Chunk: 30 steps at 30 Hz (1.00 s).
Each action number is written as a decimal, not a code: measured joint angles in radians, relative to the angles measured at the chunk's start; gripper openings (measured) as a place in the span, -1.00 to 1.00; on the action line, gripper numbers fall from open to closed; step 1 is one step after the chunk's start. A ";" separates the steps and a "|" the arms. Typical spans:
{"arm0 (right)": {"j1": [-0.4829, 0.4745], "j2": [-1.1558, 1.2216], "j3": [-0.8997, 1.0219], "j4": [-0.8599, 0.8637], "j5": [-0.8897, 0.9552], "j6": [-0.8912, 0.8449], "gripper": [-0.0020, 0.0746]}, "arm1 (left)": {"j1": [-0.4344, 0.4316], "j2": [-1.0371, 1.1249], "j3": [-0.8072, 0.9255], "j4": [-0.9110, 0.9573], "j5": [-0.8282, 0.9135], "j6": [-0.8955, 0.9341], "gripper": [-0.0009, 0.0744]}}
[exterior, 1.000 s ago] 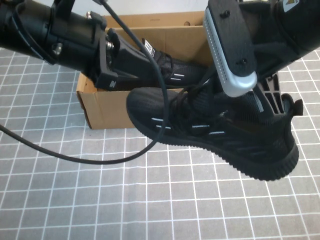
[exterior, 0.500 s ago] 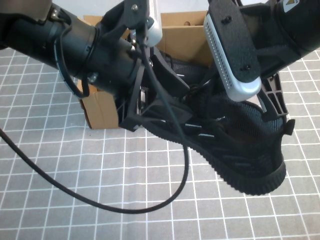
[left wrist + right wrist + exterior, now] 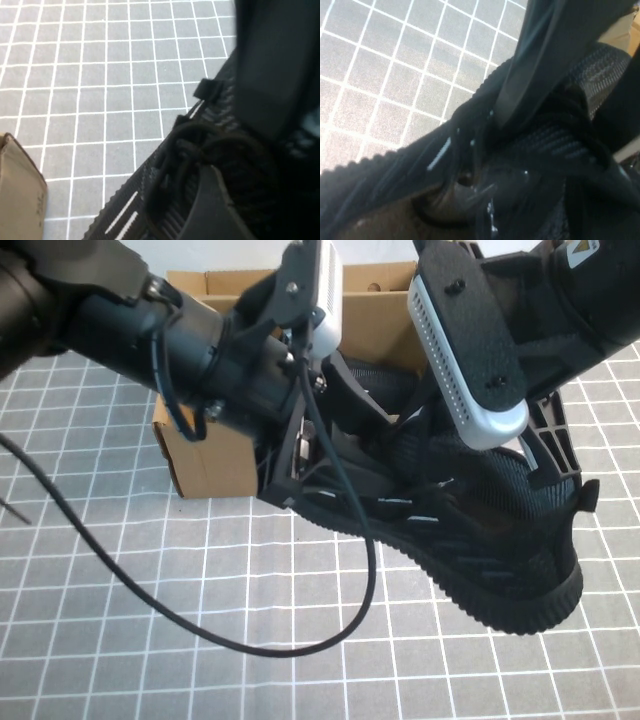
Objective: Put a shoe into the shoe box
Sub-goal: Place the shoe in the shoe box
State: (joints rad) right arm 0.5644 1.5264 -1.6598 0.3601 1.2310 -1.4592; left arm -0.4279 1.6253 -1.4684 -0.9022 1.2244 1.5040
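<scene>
While the right gripper [image 3: 535, 455] jaws clamp the shoe [image 3: 480, 540] aloft, the left gripper [image 3: 310, 455] jaws gape at its laces.

Black sneaker [image 3: 470, 540] tilted, lifted, centre-right.
Brown cardboard shoe box [image 3: 205, 460] open, upper centre behind it.

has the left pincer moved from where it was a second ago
Yes. The left pincer has swung from over the shoe box down to its front edge, at the shoe held by the right pincer.
</scene>
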 joint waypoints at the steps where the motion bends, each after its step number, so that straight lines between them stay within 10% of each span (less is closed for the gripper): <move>1: 0.000 0.000 0.000 0.003 0.002 0.000 -0.96 | 0.000 0.011 0.000 -0.006 0.000 0.009 0.05; 12: -0.002 0.004 0.000 0.021 0.014 -0.010 -0.96 | 0.000 0.087 -0.001 -0.107 0.010 0.046 0.00; 21: -0.002 0.004 0.000 0.021 -0.006 0.116 -0.94 | -0.001 0.090 -0.002 -0.109 0.021 0.055 -0.84; 30: -0.002 -0.034 0.000 -0.090 -0.086 0.611 0.09 | 0.001 0.098 -0.002 -0.056 -0.016 0.040 -0.91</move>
State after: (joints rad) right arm 0.5621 1.4925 -1.6598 0.2706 1.1454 -0.8487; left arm -0.4267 1.7236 -1.4707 -0.9585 1.2084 1.5441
